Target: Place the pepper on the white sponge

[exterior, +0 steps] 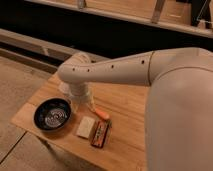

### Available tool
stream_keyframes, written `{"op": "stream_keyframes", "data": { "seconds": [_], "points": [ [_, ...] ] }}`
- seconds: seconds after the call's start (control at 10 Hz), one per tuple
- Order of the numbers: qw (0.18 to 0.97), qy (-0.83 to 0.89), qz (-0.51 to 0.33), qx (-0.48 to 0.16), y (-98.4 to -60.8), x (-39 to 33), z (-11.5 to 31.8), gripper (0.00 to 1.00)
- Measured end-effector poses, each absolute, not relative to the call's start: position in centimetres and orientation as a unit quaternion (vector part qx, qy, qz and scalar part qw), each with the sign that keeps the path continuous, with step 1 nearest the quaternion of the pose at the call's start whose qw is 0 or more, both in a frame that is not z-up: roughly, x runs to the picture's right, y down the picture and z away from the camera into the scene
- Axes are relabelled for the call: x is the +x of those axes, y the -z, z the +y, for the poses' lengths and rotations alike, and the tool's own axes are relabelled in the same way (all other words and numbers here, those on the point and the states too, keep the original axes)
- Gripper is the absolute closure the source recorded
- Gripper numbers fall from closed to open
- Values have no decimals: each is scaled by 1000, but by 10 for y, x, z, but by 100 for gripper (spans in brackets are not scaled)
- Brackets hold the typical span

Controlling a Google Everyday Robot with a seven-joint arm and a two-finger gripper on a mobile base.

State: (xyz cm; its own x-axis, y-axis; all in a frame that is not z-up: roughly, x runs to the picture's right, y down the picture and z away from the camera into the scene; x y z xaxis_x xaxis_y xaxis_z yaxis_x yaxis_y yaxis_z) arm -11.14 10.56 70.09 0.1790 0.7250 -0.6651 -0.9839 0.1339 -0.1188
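So the tool (86, 103) is hanging low over the desk (127, 102), tucked under the big white arm (115, 70), fingers spread and gripping nothing. The pepper (102, 114) is lying on the wood just beside it, towards the desk's front edge, not on the white sponge (86, 127). That one is sitting near the front edge, between the black bowl (52, 114) at the front-left corner and a dark block (100, 134).
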Motion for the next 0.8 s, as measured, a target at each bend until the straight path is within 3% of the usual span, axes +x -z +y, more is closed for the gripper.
{"op": "stream_keyframes", "data": {
  "seconds": [0.5, 0.8],
  "points": [
    [830, -364, 268, -326, -696, -114, 96, 35],
    [855, -262, 276, -353, -694, -115, 87, 35]
  ]
}}
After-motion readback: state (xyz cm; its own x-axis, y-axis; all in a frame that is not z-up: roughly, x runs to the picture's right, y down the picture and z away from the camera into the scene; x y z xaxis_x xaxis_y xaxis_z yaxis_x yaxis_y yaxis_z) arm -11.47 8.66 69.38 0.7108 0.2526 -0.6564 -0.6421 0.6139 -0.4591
